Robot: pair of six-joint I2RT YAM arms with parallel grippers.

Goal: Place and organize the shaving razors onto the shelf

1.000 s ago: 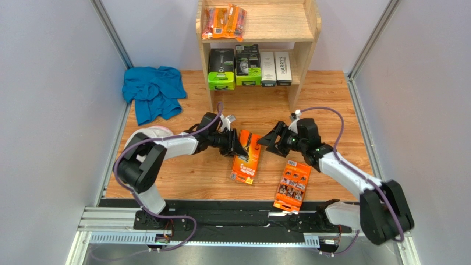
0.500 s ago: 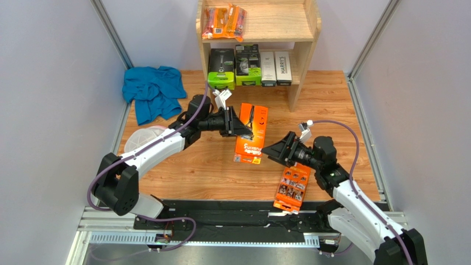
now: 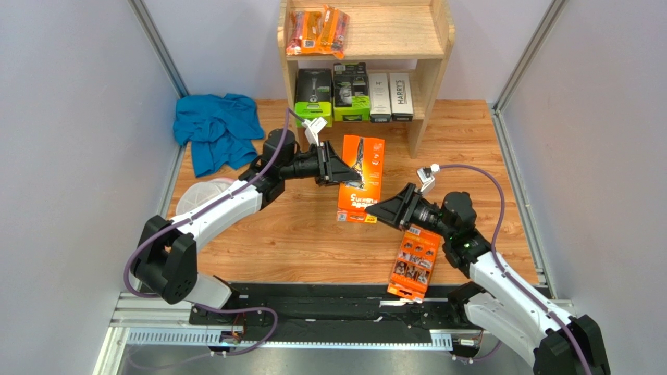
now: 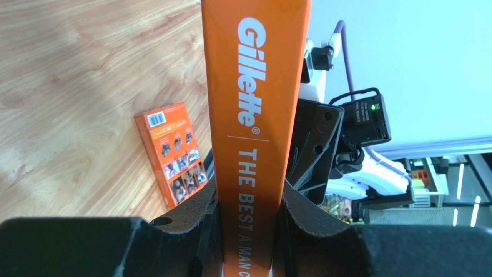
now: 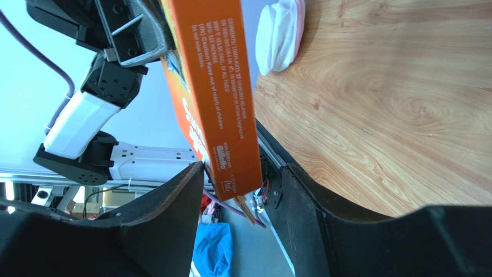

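Observation:
My left gripper [image 3: 335,171] is shut on a flat orange Gillette box [image 3: 361,178] and holds it in the air, in front of the wooden shelf [image 3: 437,48]. The left wrist view shows the box's edge [image 4: 254,115] clamped between the pads. My right gripper [image 3: 385,211] is open, its fingers either side of the box's lower end [image 5: 222,115] without touching it. The second flat orange box [image 3: 414,262] lies on the floor by the right arm. Two orange blister packs [image 3: 317,31] lie on the top tier. Two white boxes [image 3: 390,96] stand on the lower tier.
Two green-and-black packs [image 3: 333,94] stand left of the white boxes on the lower tier. A blue cloth [image 3: 218,129] lies at the back left. A white round mesh disc [image 3: 205,194] lies under the left arm. Grey walls close in both sides.
My left gripper has lifted the orange box off the floor and carried it toward the shelf. My right gripper drew back, then came up under the box's lower end.

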